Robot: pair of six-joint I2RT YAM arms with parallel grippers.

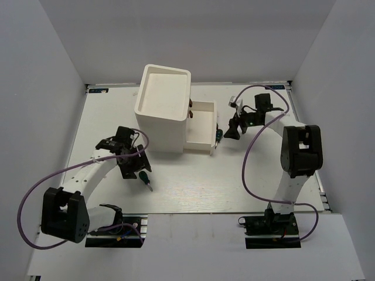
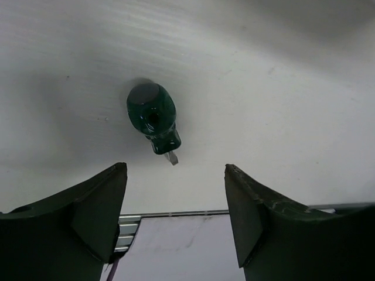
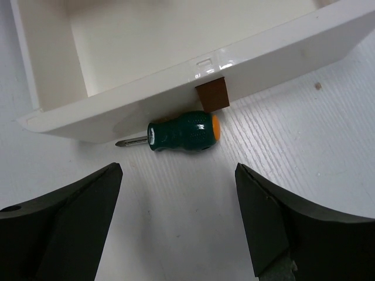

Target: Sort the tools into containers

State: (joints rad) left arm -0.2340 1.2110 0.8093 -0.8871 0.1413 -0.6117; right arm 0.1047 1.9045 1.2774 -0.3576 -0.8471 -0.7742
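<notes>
Screwdrivers (image 1: 145, 178) (image 1: 218, 136), two stubby green ones, neither in a drawer yet. Found left claw (image 2: 174, 170) spread wide, pinching nothing, hung over the table (image 2: 281, 88). Saw left screwdriver (image 2: 151, 114) at 12 o'clock just past it, apart from it, rounded butt toward the lens, blade at 6. Found right claw (image 3: 177, 170) gaping too, nothing in its gap. Spotted right screwdriver (image 3: 184, 133) at 12 from it, flat on its side, tip at 9, orange cap at 3, close against the front wall of the drawer (image 3: 117, 108) and just under the brown knob (image 3: 212, 95); could not tell whether touching. Placed the drawer, pulled out, at 3 o'clock of the cabinet (image 1: 161, 111).

Judged the step as approach before pickup, with both claws lined up and no grasp begun. Reckoned the next move to call for a reach forward and down and a squeeze across the fat handle; on the right, little room beside the drawer wall, so care needed not to shove it.

Noted handles glossy and bulbous, the right one dimpled; shafts short bare metal. Noted drawer and cabinet smooth white plastic, boxy; table white, finely ribbed; claws dark, matte, wedge-tipped.
</notes>
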